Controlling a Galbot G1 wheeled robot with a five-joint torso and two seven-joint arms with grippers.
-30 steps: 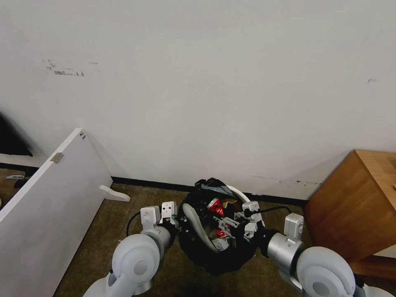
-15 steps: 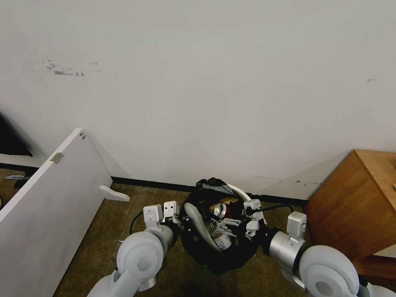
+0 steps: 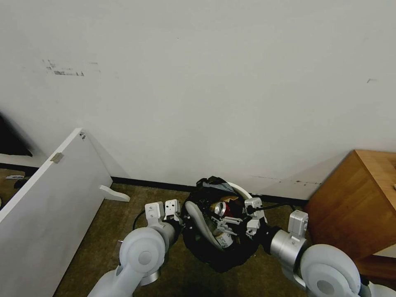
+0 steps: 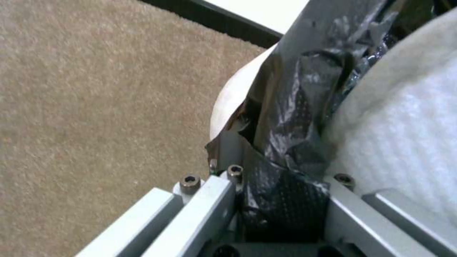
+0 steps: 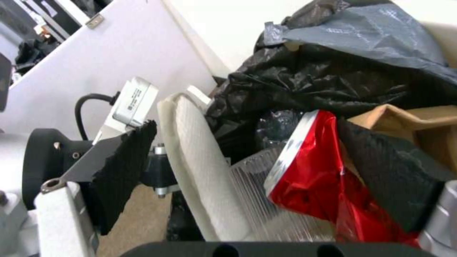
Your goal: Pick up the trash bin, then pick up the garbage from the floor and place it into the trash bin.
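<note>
Trash bin [image 3: 214, 251] on carpet by the wall, left gripper [image 4: 281, 200] clamping its bag-lined rim, right gripper [image 5: 266, 167] spread above red can [image 5: 316, 167], white board [image 3: 45, 206] left, wooden cabinet [image 3: 354, 206] right

White board [image 3: 45, 198] leans left of the jaws. Wooden cabinet [image 3: 359, 202] stands right. Wall [image 3: 206, 82] rises beyond, above brown carpet [image 3: 103, 231].

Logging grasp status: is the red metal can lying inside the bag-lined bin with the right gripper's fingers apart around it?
Yes: in the right wrist view the red metal can rests on litter inside the black-bag-lined white bin, between the right gripper's spread pads.

Black-lined white trash bin [image 3: 241, 190], red can [image 5: 314, 171]
</note>
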